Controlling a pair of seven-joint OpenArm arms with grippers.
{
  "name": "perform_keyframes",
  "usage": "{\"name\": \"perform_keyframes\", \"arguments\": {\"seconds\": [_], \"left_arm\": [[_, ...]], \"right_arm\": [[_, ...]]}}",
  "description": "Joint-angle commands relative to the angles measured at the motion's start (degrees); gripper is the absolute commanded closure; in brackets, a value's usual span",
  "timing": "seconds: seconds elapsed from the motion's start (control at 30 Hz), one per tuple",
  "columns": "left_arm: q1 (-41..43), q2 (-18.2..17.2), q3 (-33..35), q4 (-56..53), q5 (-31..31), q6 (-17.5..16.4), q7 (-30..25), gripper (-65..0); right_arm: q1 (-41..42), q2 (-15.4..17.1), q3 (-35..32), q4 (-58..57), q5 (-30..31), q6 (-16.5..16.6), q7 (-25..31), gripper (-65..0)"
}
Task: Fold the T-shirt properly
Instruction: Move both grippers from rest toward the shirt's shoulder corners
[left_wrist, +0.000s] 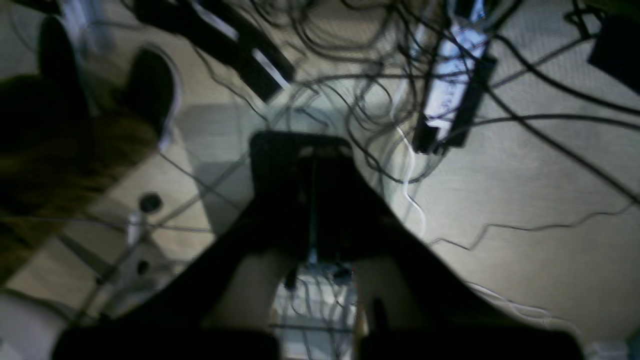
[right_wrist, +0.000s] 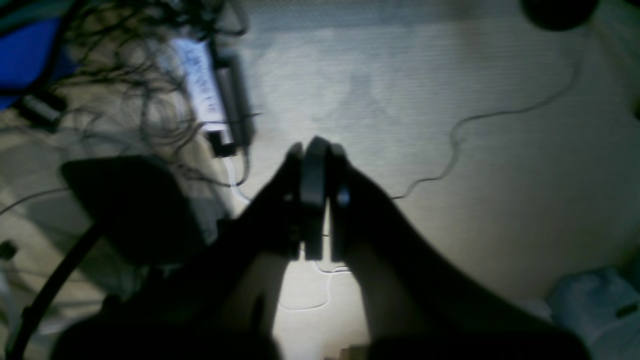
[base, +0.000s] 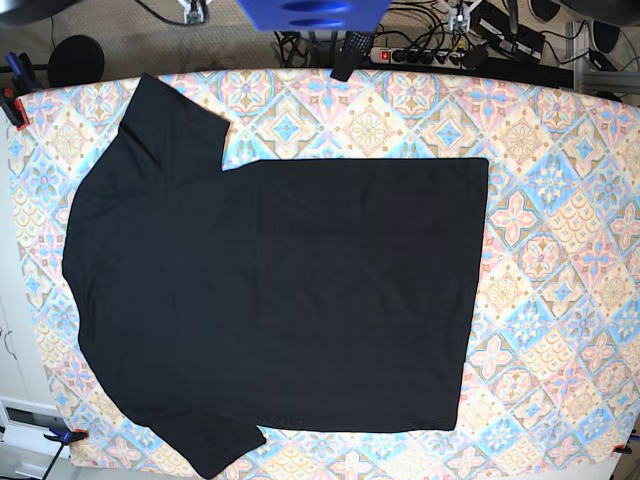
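A pale carpeted floor strewn with cables fills both wrist views. The left gripper and right gripper are pressed closed on nothing (both appear in the base view). There, the matte black T-shirt lies flat, sleeves toward the left edge of the tile-patterned bench.

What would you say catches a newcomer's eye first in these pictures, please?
The black T-shirt dominates, spread flat across the patterned tablecloth, collar end toward the base view's left. Both arms appear at that view's top edge. Both wrist views instead face the floor: a tangle of cables around a power strip, behind each dark shut claw.
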Motion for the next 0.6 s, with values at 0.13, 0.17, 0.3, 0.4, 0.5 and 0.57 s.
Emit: {"name": "perform_keyframes", "arguments": {"seconds": [0.13, 0.17, 0.3, 0.4, 0.5, 0.57], "left_arm": [[8.12, -3.14, 0.12, 11.53, -0.30, 0.19, -0.41, -0.2], [9.87, -3.49, 0.12, 14.25, -0.47, 0.19, -0.41, -0.2], [16.55, -5.34, 0.12, 27.00, -0.56, 0.19, 0.73, -0.2], [22.01, -6.30, 0.03, 39.66, -0.65, 0.19, 3.64, -0.2], [27.37, -7.53, 0.03, 51.88, -1.35, 0.19, 6.89, -0.2], [30.09, -8.50, 0.03, 59.44, -3.64, 0.19, 8.73, -0.2]], "right_arm": [[-7.96, 4.32, 0.34, 8.17, 0.28, -1.21, 0.28, 0.0], [-9.46, 4.93, 0.96, 10.28, 0.28, -1.21, 0.36, 0.0], [-14.73, 5.46, 8.08, 19.25, 0.28, -1.21, 0.28, 0.0], [-19.04, 5.46, 12.47, 27.42, 0.28, -1.21, 0.01, 0.0], [-23.26, 5.46, 14.58, 35.16, 0.28, -1.21, -0.07, 0.0], [-25.63, 5.46, 15.55, 39.56, 0.28, -1.21, -0.07, 0.0]]}}
